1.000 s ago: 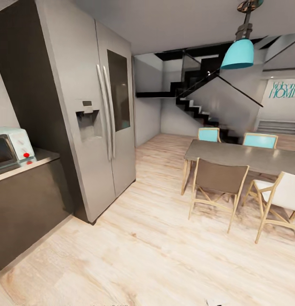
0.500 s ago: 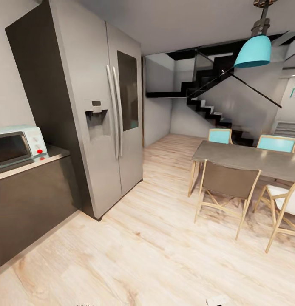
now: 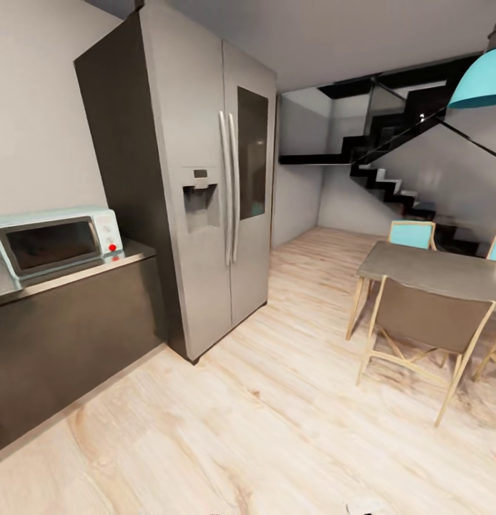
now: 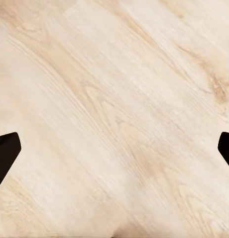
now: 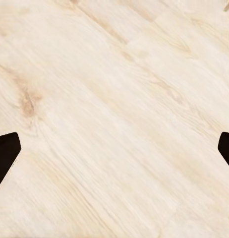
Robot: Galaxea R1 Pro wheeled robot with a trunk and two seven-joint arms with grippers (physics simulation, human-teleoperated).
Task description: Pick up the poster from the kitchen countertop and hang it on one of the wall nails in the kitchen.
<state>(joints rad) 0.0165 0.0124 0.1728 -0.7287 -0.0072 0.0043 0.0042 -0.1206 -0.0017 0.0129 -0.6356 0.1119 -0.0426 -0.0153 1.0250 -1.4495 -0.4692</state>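
Both grippers point down, the left gripper (image 4: 114,148) and right gripper (image 5: 114,148) each with fingertips spread wide, holding nothing.

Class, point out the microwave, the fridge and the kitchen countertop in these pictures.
microwave (image 3: 48,244): head view, on its dark glass door.
fridge (image 3: 205,279): head view, on the lower left door.
kitchen countertop (image 3: 130,252): head view, on the bare end beside the microwave.

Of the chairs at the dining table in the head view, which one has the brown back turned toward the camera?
The brown-backed chair on the near side of the grey dining table. The turquoise chair stands on the far side, facing this way.
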